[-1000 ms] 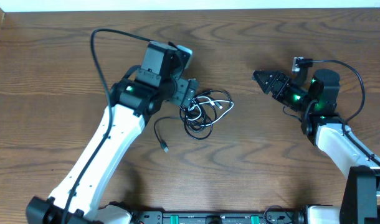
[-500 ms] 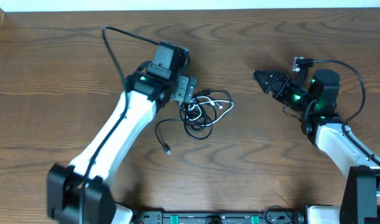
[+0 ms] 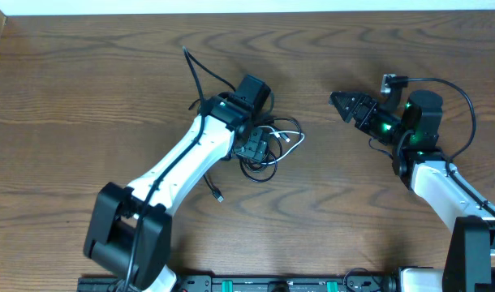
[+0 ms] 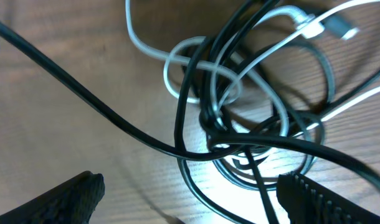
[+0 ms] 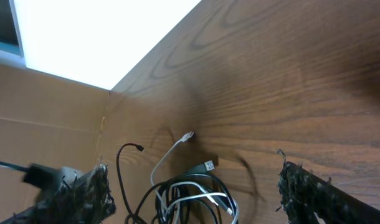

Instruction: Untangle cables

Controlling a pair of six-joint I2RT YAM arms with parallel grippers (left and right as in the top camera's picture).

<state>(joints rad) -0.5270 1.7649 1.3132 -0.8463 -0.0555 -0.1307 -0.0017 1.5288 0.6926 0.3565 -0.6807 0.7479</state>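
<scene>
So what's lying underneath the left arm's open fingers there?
A knot of black cables with one white cable looped through it, lying on the wooden table. From overhead, the left fingers cover the knot's left part; how the lowest strands cross is hidden.

Robotics lab bench, wood-grain surface [image 3: 69,105], two white-and-black robot arms [image 3: 178,166] based at its edge, cardboard side wall [image 5: 47,130]

Wide-spread hand [image 4: 191,196] hovers above tangled black and white cables [image 4: 210,124].
</scene>
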